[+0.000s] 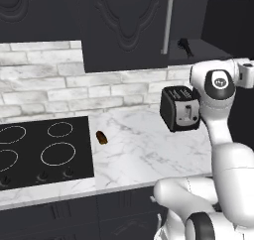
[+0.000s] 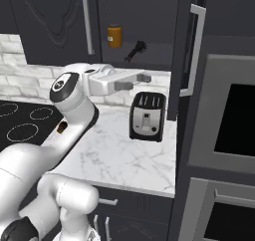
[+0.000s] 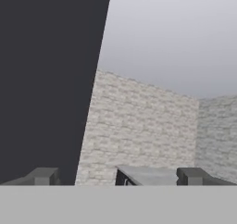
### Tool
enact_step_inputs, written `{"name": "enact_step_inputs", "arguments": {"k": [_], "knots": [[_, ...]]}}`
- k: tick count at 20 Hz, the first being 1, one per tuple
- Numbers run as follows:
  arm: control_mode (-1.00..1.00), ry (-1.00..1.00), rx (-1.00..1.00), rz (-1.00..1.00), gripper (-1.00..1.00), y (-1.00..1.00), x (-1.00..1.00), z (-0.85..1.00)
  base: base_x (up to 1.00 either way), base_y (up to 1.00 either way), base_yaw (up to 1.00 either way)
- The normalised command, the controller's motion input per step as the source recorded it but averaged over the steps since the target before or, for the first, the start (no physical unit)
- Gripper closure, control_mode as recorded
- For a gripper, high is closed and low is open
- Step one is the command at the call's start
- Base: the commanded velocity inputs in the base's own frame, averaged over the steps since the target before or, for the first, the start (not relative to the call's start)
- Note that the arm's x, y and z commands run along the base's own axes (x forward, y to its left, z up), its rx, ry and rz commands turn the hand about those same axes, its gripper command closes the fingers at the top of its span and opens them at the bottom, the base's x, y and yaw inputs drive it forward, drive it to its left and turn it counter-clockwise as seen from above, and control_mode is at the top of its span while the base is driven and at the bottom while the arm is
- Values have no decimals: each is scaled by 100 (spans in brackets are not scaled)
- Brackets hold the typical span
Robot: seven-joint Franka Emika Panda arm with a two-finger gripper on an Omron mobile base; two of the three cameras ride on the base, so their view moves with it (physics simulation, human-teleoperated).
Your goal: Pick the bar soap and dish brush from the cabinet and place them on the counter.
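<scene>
Reaching toward the open cabinet [image 2: 149,16] with gripper [image 2: 133,82] spread wide and empty, below the dish brush [image 2: 135,51]; next, rising to shelf level beside the amber jar [image 2: 114,36].

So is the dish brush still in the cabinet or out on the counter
In the cabinet. The dish brush lies on its inner shelf beside an amber jar, above the counter.

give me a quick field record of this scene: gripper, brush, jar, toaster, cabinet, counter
gripper: open, empty, level, just below the open cabinet shelf
dish brush: lying on the cabinet shelf, untouched
amber jar: upright on the same shelf, left of the brush
toaster: on the counter below the gripper
cabinet: right door swung open
counter: a brown lump lies by the cooktop
bar soap: can't tell where
</scene>
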Motion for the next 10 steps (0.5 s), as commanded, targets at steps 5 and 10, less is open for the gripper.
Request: {"name": "enact_step_inputs", "arguments": {"k": [5, 10], "knots": [[-100, 0, 0, 3, -100, 47, -11, 1, 0, 0, 0], [-100, 0, 0, 11, -100, 34, -14, 4, 0, 0, 0]]}}
